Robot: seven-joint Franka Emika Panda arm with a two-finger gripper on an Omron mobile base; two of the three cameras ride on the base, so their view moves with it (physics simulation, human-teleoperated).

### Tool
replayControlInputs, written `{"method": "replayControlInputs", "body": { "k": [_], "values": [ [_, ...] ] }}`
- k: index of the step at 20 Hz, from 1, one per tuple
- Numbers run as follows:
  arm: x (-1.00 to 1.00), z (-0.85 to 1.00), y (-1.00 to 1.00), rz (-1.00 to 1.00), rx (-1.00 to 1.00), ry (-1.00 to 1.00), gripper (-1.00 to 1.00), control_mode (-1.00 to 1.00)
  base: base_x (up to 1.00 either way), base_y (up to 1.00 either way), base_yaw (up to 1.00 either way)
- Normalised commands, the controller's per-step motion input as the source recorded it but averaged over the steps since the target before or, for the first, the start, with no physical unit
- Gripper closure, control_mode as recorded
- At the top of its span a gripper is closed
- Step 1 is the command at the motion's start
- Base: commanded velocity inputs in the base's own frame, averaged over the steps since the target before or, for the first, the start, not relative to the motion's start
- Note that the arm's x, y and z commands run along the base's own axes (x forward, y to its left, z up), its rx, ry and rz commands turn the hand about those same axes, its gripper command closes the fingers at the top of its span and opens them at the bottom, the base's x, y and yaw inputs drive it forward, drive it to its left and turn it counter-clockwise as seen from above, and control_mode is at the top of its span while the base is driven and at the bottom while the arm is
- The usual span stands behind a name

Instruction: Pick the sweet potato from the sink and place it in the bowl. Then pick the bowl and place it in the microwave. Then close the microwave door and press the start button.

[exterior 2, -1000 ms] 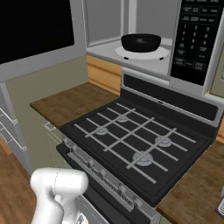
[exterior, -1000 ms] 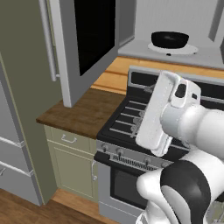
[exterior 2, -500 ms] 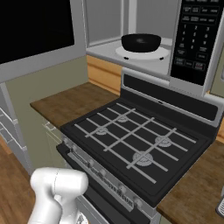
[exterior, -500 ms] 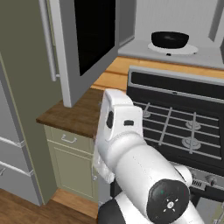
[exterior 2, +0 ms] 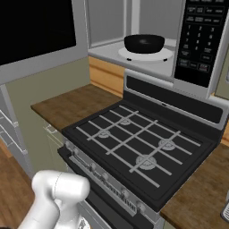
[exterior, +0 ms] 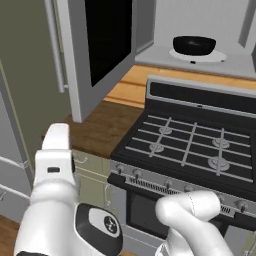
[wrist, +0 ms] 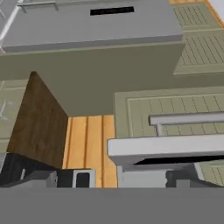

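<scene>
Black bowl (exterior: 194, 45) on microwave (exterior 2: 134, 49) turntable; microwave door (exterior: 102, 47) open; fingers' spread unclear.

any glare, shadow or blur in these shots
Left base view: door window flat black, no glare. Right base view: soft sheen on the bowl, faint shadow beneath it on the plate. Hand view: edges soft and blocky, flat light.

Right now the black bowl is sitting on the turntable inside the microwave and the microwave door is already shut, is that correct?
Not quite: the bowl does sit on the white turntable inside the microwave, but the microwave door is open, swung out to the left. The left base view shows it standing clear of the cavity.
</scene>
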Motion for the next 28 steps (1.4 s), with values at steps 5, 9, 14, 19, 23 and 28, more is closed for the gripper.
{"method": "replayControlInputs", "body": {
  "k": [5,9,14,19,23,28],
  "values": [
    [0.98,-0.31,0.38,-0.08,-0.04,-0.02,-1.00,-1.00,0.00,0.00,0.00],
    [0.97,-0.36,0.45,-0.10,-0.04,-0.01,-1.00,-1.00,0.00,0.00,0.00],
    [0.99,-0.41,0.64,-0.11,-0.04,-0.03,-1.00,-1.00,0.00,0.00,0.00],
    [0.88,-0.27,0.65,-0.10,-0.03,-0.02,-1.00,-1.00,0.00,0.00,0.00],
    [0.54,0.00,0.12,-0.10,0.00,0.00,-1.00,-1.00,0.00,0.00,0.00],
    [0.57,0.00,-0.13,-0.05,0.00,-0.04,-1.00,-1.00,0.00,0.00,0.00]
  ]
}}
